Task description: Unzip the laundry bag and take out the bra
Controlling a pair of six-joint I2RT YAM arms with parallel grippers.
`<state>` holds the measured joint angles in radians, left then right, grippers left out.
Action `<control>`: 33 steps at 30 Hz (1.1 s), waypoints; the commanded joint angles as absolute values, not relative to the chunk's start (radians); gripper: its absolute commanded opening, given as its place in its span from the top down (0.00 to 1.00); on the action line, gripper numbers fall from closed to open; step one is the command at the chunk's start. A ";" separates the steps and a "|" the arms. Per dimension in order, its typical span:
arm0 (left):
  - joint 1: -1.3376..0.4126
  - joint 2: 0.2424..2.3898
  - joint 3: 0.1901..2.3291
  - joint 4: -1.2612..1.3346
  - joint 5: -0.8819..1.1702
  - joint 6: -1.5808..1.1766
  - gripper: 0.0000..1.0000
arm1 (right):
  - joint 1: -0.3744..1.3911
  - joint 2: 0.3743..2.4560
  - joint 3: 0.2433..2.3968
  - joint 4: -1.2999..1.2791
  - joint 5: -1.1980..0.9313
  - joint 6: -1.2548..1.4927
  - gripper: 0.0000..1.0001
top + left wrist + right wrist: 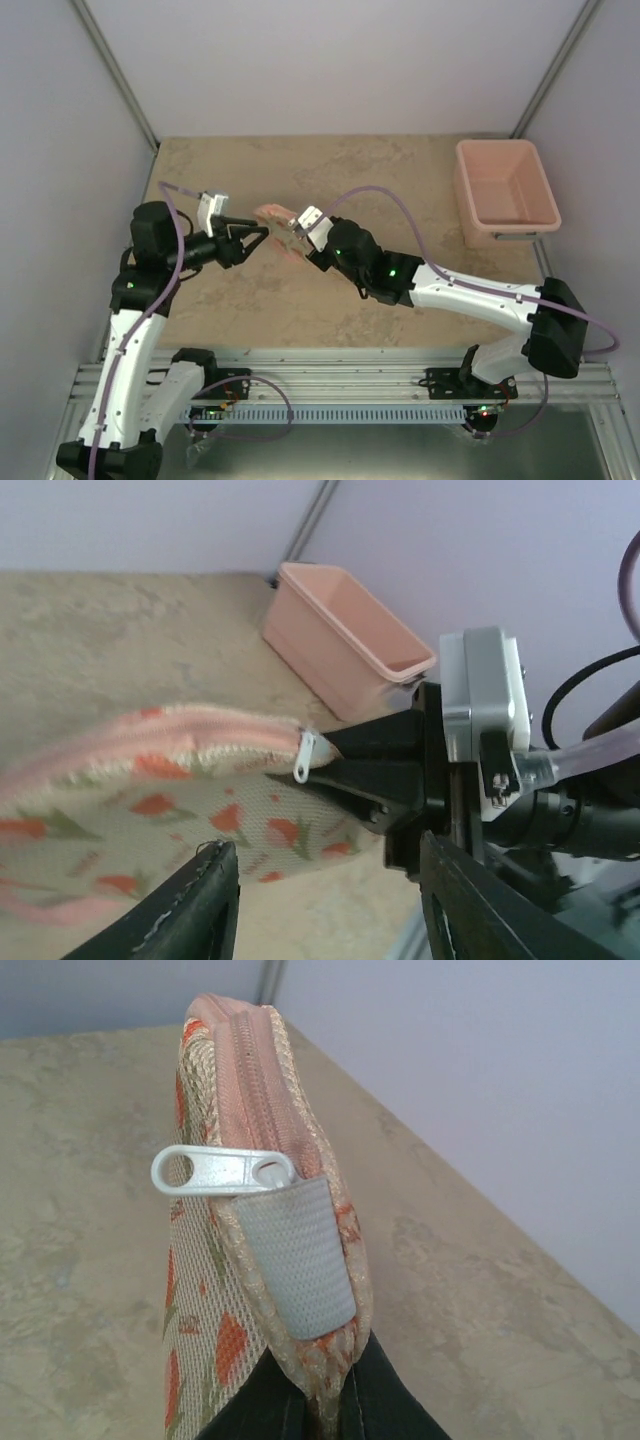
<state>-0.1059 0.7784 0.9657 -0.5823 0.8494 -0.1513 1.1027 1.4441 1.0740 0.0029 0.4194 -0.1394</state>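
Observation:
The laundry bag [272,214] is a pale mesh pouch with orange-red print and pink zip trim, held up on edge above the table. My right gripper [308,225] is shut on its end corner, and in the right wrist view the dark fingers [262,1412] pinch the seam below a white tab [300,1252]. The silver zip pull [218,1170] sticks out sideways at the closed end of the zip. My left gripper [260,238] is open and empty, its fingers [190,910] close to the bag [150,800] and the pull [305,756]. The bra is hidden.
A rigid pink tub [504,190] stands at the back right of the sandy tabletop [400,170], and it also shows in the left wrist view [345,630]. Grey walls enclose the table on three sides. The arm bases sit on a rail at the near edge.

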 commanded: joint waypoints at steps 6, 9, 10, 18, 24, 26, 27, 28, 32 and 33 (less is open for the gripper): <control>-0.162 0.721 0.781 -0.298 0.937 -0.713 0.54 | 1.117 1.437 1.131 0.086 0.450 -0.169 0.99; -0.186 0.747 0.782 -0.261 0.933 -0.740 0.55 | 1.124 1.454 1.150 0.085 0.449 -0.175 0.99; -0.194 0.756 0.782 -0.239 0.939 -0.754 0.55 | 1.125 1.459 1.155 0.084 0.447 -0.176 0.99; -0.215 0.818 0.768 -0.123 0.900 -0.844 0.55 | 1.146 1.475 1.179 0.089 0.432 -0.195 1.00; -0.215 0.827 0.779 -0.113 0.874 -0.855 0.61 | 1.155 1.477 1.180 0.091 0.410 -0.202 1.00; -0.215 0.831 0.782 -0.121 0.866 -0.857 0.65 | 1.155 1.477 1.180 0.091 0.407 -0.204 0.99; -0.215 0.832 0.783 -0.124 0.863 -0.857 0.67 | 1.157 1.477 1.180 0.091 0.407 -0.205 1.00; -0.214 0.831 0.784 -0.129 0.862 -0.855 0.70 | 1.158 1.476 1.178 0.089 0.406 -0.206 1.00; -0.214 0.830 0.785 -0.136 0.860 -0.854 0.79 | 1.161 1.474 1.172 0.088 0.407 -0.209 0.99; -0.215 0.828 0.784 -0.137 0.860 -0.852 0.81 | 1.161 1.474 1.171 0.086 0.409 -0.209 0.99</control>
